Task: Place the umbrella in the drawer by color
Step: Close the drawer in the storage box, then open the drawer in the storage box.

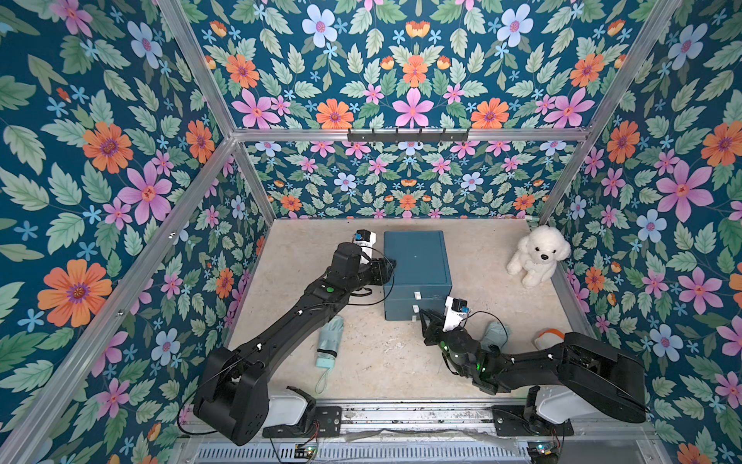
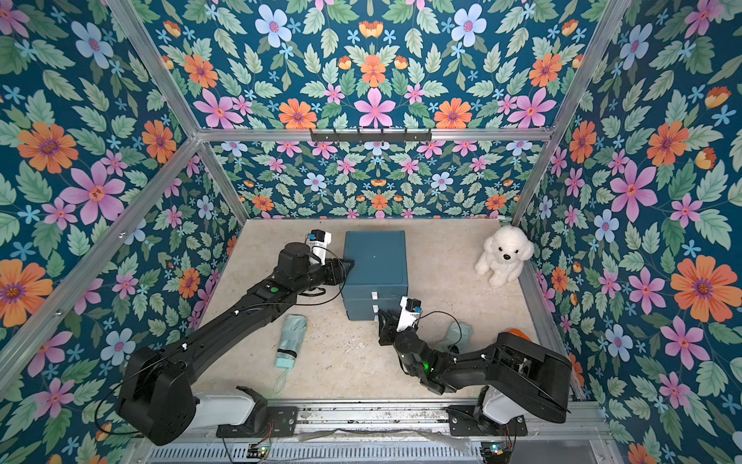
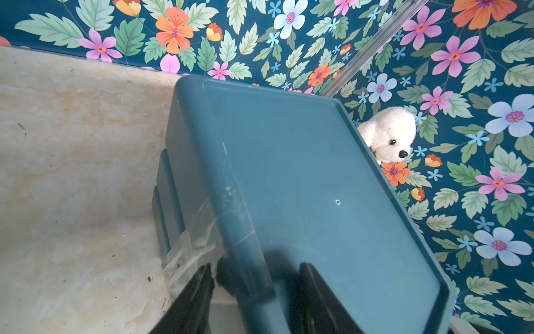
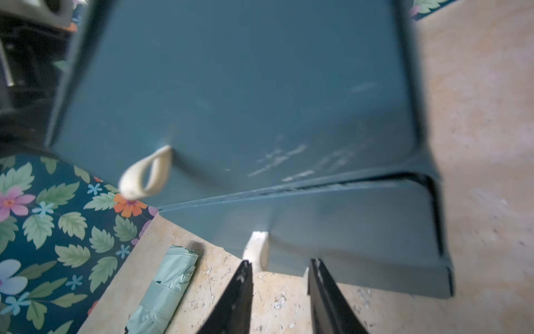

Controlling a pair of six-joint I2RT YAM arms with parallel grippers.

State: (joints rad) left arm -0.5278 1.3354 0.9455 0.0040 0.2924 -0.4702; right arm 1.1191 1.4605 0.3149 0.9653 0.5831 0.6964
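Everything hangs off the drawer unit [image 1: 415,263], which sits on the desk [image 1: 393,361] a bit behind the middle. Its upper pull tab [image 4: 147,176] and lower pull tab [image 4: 255,248] face the front.

The plush dog [image 1: 538,255] is well off to the unit's right, in the back corner. The first umbrella [image 1: 329,341] lies front-left of the unit, near but not touching. The second umbrella [image 1: 496,333] lies front-right, partly behind the right arm. Further right a half-hidden thing [image 1: 548,334] pokes out, can't tell what.

The left end effector [image 3: 257,266] straddles the unit's upper left edge. The right end effector [image 4: 278,263] is just in front, at the lower tab.
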